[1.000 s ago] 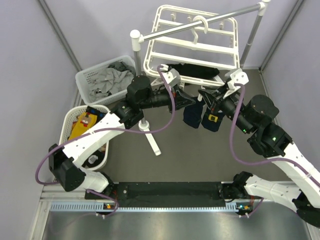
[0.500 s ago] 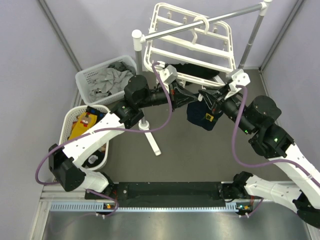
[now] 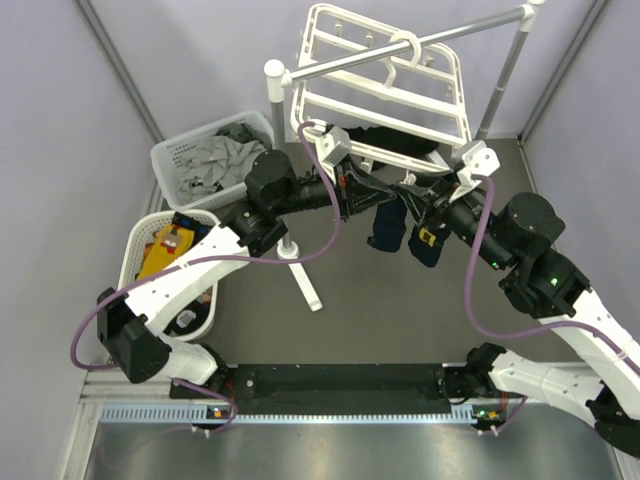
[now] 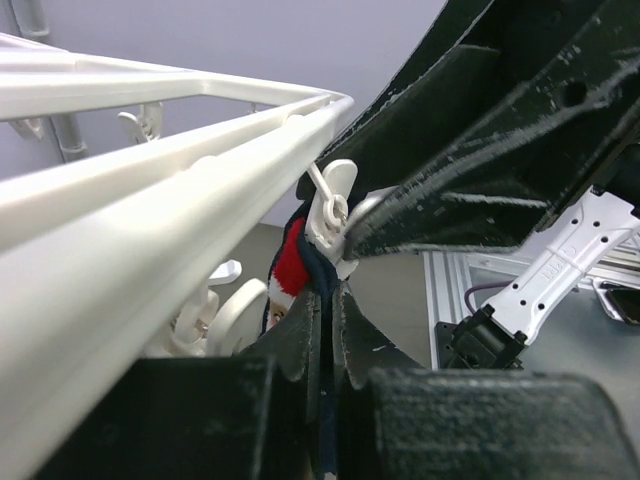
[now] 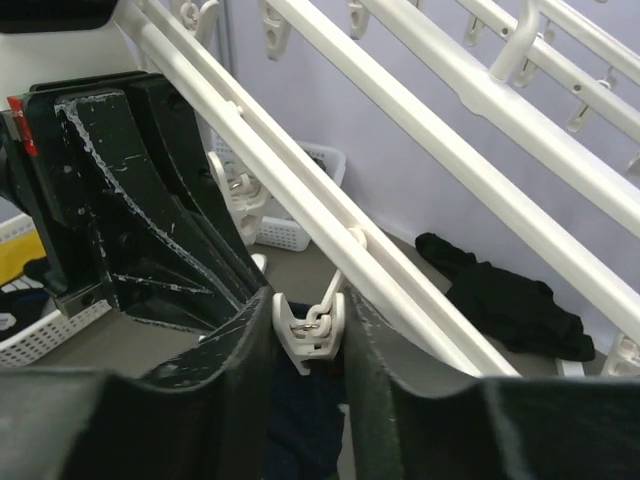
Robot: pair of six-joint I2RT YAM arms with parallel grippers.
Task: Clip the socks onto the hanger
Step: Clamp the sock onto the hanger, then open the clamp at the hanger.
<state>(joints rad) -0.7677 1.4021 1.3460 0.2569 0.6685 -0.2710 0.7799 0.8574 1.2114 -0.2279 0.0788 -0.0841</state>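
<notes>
The left fingers (image 4: 290, 345) are closed on a navy sock (image 4: 291, 263), just beneath a white clip (image 5: 310, 325) of the hanger (image 4: 120, 260). The right fingers (image 5: 385, 345) are letting go of that clip.

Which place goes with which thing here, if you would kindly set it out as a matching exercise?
1 hanger
2 navy socks
3 pale grey cloths
4 white clip

A in the far white basket
B being released by the right gripper
C hooked over the grey pole
D dangling below the hanger's near edge

Pairs: 1-C, 2-D, 3-A, 4-B
</notes>
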